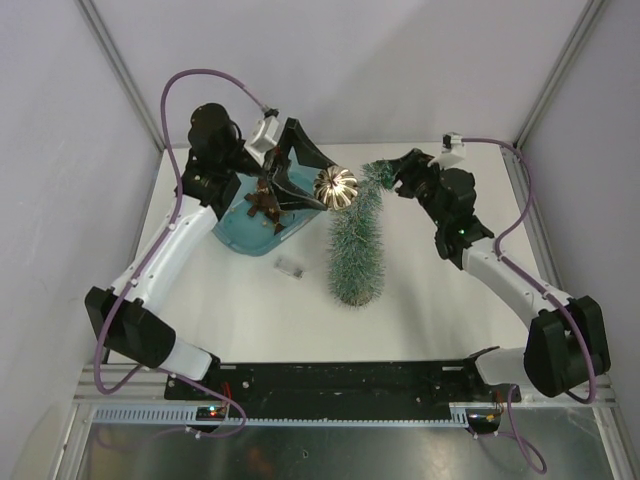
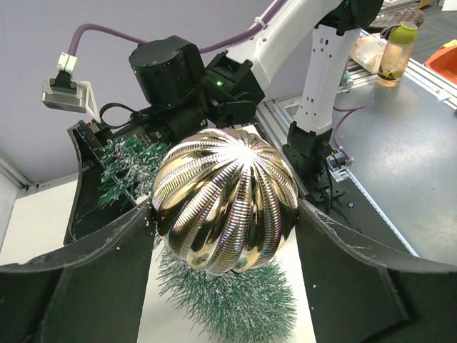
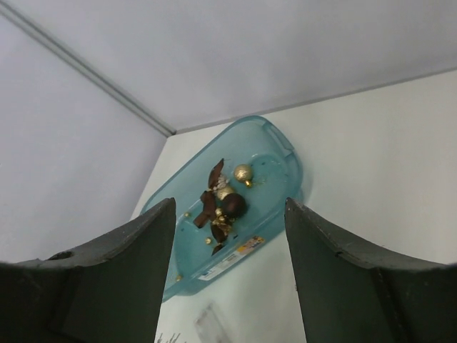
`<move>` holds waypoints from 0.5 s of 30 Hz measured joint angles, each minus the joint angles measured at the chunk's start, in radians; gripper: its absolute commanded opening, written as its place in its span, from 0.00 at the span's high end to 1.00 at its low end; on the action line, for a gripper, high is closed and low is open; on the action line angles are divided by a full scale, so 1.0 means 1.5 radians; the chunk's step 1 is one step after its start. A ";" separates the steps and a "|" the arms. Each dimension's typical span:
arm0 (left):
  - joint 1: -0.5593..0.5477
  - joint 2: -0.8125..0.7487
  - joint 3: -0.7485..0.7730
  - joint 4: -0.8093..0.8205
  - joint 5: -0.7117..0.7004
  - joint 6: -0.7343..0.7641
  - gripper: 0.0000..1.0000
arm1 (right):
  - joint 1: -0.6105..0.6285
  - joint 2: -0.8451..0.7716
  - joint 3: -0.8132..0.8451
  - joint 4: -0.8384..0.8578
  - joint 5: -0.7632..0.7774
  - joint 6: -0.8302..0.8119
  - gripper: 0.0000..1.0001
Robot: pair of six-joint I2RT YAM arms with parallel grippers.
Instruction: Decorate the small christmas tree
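The small christmas tree stands at the table's middle, frosted green, its bent tip toward the back. My left gripper is shut on a large ribbed gold bauble and holds it in the air above the tree. In the left wrist view the gold bauble sits between my fingers, just above the tree's needles. My right gripper is at the tree's tip. In the right wrist view the right gripper is open, with nothing between its fingers.
A teal tub stands left of the tree, under my left arm. It holds a brown star-shaped ornament, a small gold bauble and a dark bauble. A small clear plastic piece lies beside the tub.
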 measured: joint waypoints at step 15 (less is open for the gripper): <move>0.010 0.027 0.004 0.001 0.001 0.004 1.00 | 0.023 0.032 0.006 0.105 -0.106 0.039 0.33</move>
